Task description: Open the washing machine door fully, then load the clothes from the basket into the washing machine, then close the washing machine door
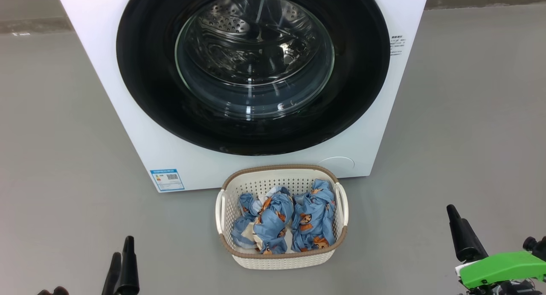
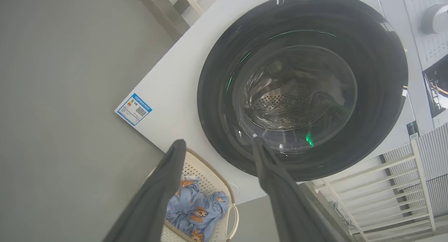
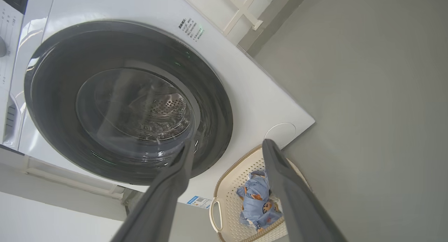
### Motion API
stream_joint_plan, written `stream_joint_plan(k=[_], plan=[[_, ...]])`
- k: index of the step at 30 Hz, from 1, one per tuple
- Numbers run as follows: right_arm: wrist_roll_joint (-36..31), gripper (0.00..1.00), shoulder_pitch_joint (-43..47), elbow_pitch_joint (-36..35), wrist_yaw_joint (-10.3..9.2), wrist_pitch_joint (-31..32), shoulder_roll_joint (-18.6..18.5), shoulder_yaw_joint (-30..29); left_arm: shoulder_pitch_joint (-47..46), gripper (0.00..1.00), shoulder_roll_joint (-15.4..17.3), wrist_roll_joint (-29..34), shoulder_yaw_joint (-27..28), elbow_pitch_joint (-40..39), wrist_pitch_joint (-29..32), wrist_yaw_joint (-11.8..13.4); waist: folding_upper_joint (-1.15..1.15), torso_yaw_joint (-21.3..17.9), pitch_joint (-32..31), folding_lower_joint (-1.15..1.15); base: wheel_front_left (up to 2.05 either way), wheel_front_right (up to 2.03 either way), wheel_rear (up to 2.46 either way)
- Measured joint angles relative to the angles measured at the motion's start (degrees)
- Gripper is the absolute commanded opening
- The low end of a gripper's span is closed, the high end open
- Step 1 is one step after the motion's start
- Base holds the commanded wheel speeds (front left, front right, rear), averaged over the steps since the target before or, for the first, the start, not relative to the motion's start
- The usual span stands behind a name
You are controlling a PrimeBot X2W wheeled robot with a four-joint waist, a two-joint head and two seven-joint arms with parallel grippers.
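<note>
Left pincer (image 2: 218, 143) and right pincer (image 3: 228, 143) hung wide and empty; beyond, the clothes (image 1: 281, 220) lay in the basket (image 1: 281, 167) just before the washing machine (image 1: 192, 167), whose shut door (image 1: 145, 73) might clip that basket when swung open.

**Cropped, Covered, Unreadable**

The head view's top edge cuts off the washing machine (image 1: 104, 73) above its door (image 1: 140, 73), and the door's upper rim with it. The print on the blue label sticker (image 1: 167, 179) is too small to read (so is the grey lettering (image 1: 396, 45) at the right). In the left wrist view, a finger (image 2: 154, 200) of the left gripper (image 2: 217, 142) hides part of the basket (image 2: 210, 175). The bottom edge crops the basket and the clothes (image 2: 196, 210).
</note>
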Motion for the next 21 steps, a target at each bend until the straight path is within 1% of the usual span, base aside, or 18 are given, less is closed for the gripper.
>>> stream_joint_plan(k=[6,12,14,21], plan=[[-5.53,1.00,-0.82,-0.15,0.00,-0.92,-0.57,0.74,-0.04,1.00,0.00,4.89,-0.30,0.02,-0.98,0.00,0.00,0.19,-0.04,0.00,0.00,0.00,0.00],[-9.27,1.00,-0.85,-0.24,0.00,-1.87,-1.26,1.71,-0.24,1.00,0.02,9.20,-0.45,0.34,-1.93,0.00,0.00,0.29,-0.13,0.00,0.00,0.00,0.00],[-10.66,1.00,-0.85,-0.26,0.00,-2.30,-1.52,2.09,-0.27,1.00,0.03,11.60,-0.47,0.85,-2.41,0.00,0.00,0.36,-0.17,0.00,0.00,0.00,0.00],[-14.39,1.00,-0.91,-0.40,0.00,-3.57,-2.34,2.68,-1.38,1.00,0.13,15.47,-1.24,1.58,-3.53,-0.01,0.00,0.53,-0.13,0.00,0.00,0.00,0.00]])
